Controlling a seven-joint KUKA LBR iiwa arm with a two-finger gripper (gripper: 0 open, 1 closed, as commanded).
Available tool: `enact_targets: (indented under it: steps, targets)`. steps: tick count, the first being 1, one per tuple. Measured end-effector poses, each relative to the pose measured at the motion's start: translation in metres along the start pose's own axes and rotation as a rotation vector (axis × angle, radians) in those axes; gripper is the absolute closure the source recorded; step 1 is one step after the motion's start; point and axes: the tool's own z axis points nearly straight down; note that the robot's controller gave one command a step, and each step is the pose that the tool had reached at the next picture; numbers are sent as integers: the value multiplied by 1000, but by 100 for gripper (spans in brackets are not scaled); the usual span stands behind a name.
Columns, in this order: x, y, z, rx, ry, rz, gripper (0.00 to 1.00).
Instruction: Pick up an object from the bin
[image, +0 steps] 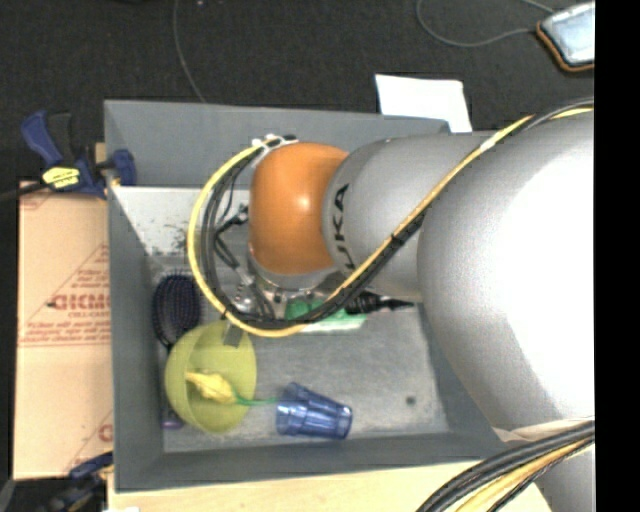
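My gripper (252, 297) sits low in the bin's left half, mostly hidden beneath the orange wrist cover. Just below it lies a yellow-green bowl (205, 400) near the front left corner, with a small yellow piece (209, 385) inside it. The gripper's lower end reaches the bowl's upper rim. A dark blue ribbed brush-like thing (174, 305) lies to the gripper's left against the bin wall. A green flat thing (335, 314) pokes out from under the arm to the right.
A translucent blue cup (314, 413) lies on its side near the front wall, right of the bowl, with a thin green stalk (258, 402) running between them. The thick arm covers the bin's right half and back.
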Motion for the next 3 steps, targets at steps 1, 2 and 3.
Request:
enact_targets:
  steps: [1,2,3]
  targets:
    - [0,0,0,1,0,-1,100]
    - [-9,-2,-67,-3,-6,-9,100]
    - [-28,4,-121,3,2,-10,100]
